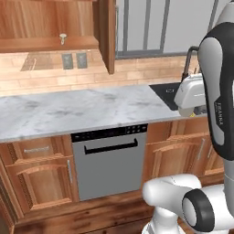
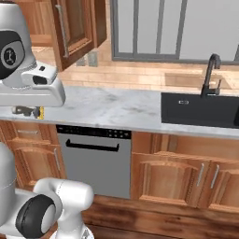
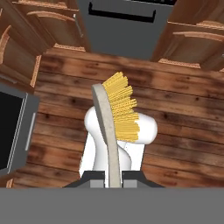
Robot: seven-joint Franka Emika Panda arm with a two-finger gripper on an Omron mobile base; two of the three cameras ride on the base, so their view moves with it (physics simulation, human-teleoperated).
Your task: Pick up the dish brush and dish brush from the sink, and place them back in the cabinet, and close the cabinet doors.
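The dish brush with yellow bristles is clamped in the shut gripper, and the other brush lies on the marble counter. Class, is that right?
Not quite. The gripper is shut on the dish brush with yellow bristles, as the hand view shows. But the other brush stands on the shelf of the open cabinet, not on the counter; the left base view shows it.

I see one dish brush point(image 3: 114, 118) held by its flat tan handle, which runs up from between the finger tips in my hand view, yellow bristles fanning off one side near its top. A second small brush point(image 1: 62, 38) stands on the open cabinet point(image 1: 45, 44) shelf. One cabinet door point(image 1: 108, 34) stands swung out, edge-on. The black sink point(image 2: 200, 109) sits in the marble counter, its curved faucet behind.
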